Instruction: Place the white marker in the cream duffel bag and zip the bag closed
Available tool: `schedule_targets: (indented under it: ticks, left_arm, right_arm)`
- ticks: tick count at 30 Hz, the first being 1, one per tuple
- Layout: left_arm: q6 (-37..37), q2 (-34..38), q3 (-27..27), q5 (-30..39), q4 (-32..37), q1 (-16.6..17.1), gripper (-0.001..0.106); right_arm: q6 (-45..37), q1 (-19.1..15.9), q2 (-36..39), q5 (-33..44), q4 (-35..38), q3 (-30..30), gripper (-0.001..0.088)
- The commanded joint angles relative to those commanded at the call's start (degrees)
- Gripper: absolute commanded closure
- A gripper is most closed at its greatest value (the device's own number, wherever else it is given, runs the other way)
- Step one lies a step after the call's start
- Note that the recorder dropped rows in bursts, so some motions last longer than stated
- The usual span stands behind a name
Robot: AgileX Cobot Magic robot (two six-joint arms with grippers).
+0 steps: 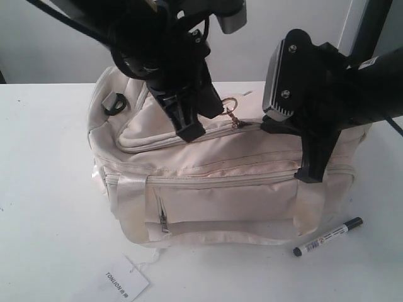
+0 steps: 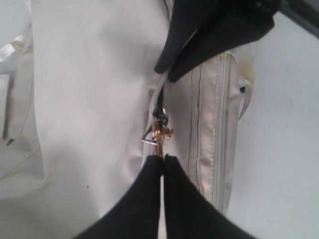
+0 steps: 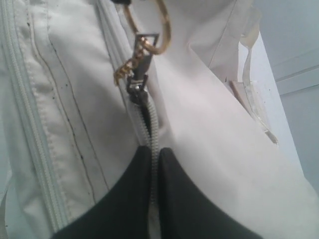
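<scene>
The cream duffel bag [image 1: 208, 189] lies on the white table. The white marker [image 1: 327, 237] lies on the table by the bag's front right corner, outside the bag. My left gripper [image 1: 219, 110] [image 2: 162, 157] is shut on the gold ring pull [image 1: 231, 103] [image 3: 155, 31] of the top zipper. My right gripper [image 1: 266, 123] [image 3: 155, 149] is shut on the zipper tape [image 3: 152, 127] a short way beyond the slider [image 2: 160, 115] [image 3: 138, 84]. White teeth run between slider and right jaws. The bag's inside is hidden.
A white paper tag [image 1: 119, 281] printed TONLION lies on the table in front of the bag, on a thin string. The bag's satin straps [image 1: 129, 195] and front zip pocket [image 1: 220, 182] face the front. Both arms crowd over the bag's top.
</scene>
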Motion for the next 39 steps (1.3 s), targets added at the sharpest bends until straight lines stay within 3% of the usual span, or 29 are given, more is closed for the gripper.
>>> schedule_targets:
  ticks: [15,33,39]
  left_arm:
    - [0.0,0.0,0.0,8.4,10.6,0.0,0.105]
    - [0.0,0.0,0.0,13.3,21.5,0.0,0.105]
    - [0.0,0.0,0.0,16.9,24.6,0.0,0.105]
  right_arm:
    - [0.0,0.0,-1.3,-0.3,0.0,0.0,0.0868]
    - [2.9,0.0,-1.3,-2.4,-7.3,0.0,0.0868]
    - [7.6,0.0,-1.3,-3.3,-11.1,0.0,0.0868]
